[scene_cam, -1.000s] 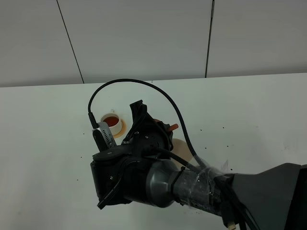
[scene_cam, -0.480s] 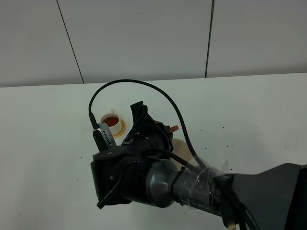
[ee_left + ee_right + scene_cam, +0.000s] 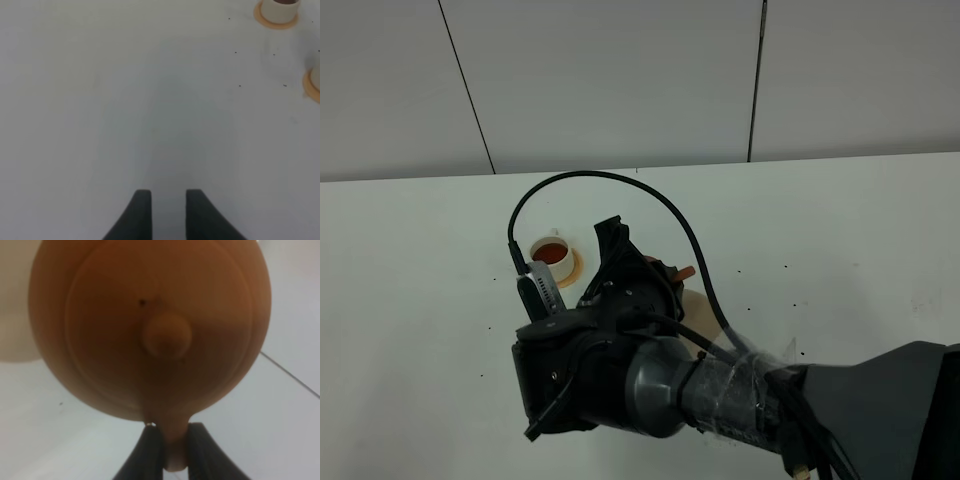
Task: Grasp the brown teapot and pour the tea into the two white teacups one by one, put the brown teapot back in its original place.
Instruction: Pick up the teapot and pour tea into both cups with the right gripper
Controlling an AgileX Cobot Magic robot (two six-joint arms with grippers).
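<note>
1. Behind the right arm in the high view, the brown teapot barely peeks out, near a filled teacup.
2. Left wrist: the left gripper hangs slightly parted and empty above the table.
3. Right wrist: the right gripper pinches the brown teapot's handle tight between both fingers.

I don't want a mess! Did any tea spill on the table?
Maybe a little. Tiny dark specks dot the table near the two white teacups. They could be tea drops, but I can't tell. No puddle shows.
</note>
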